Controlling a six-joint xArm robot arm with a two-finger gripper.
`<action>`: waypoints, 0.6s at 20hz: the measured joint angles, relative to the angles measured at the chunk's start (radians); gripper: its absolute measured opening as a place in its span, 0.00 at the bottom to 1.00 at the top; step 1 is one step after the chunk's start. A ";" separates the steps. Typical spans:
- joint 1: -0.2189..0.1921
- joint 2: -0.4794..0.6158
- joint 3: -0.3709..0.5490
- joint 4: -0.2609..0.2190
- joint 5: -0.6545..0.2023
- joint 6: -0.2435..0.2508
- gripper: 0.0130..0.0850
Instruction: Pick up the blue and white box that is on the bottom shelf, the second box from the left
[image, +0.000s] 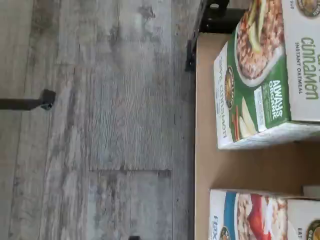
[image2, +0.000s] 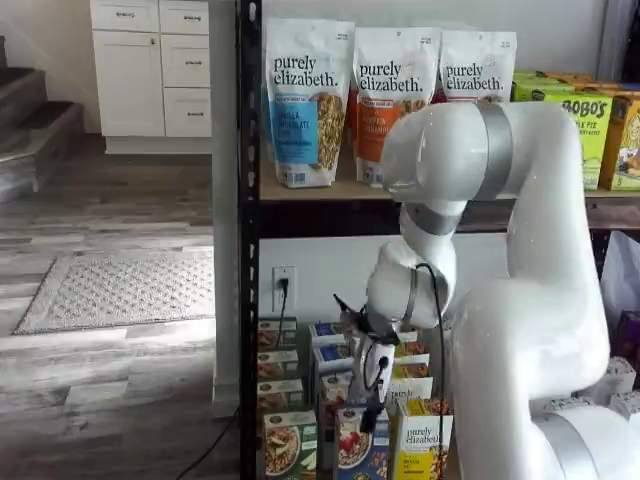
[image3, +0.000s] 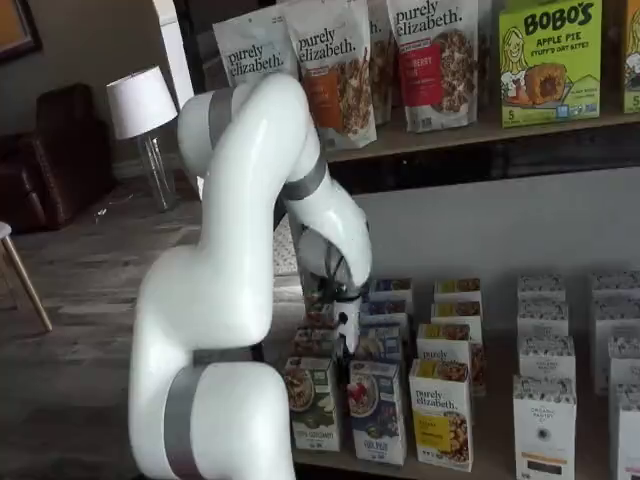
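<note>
The blue and white box (image3: 377, 410) stands upright at the front of the bottom shelf (image3: 480, 466), just below and slightly ahead of the gripper (image3: 346, 338), its long axis vertical; whether the fingers are parted or closed, I cannot tell, and nothing is held

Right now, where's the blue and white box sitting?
In both shelf views the blue and white box stands at the front of the bottom shelf, between the green box and the yellow purely elizabeth box, below the gripper.
</note>
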 joint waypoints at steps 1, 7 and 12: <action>0.000 0.003 -0.005 -0.024 0.004 0.021 1.00; 0.001 0.027 -0.033 -0.037 -0.004 0.034 1.00; 0.003 0.046 -0.044 -0.009 -0.036 0.011 1.00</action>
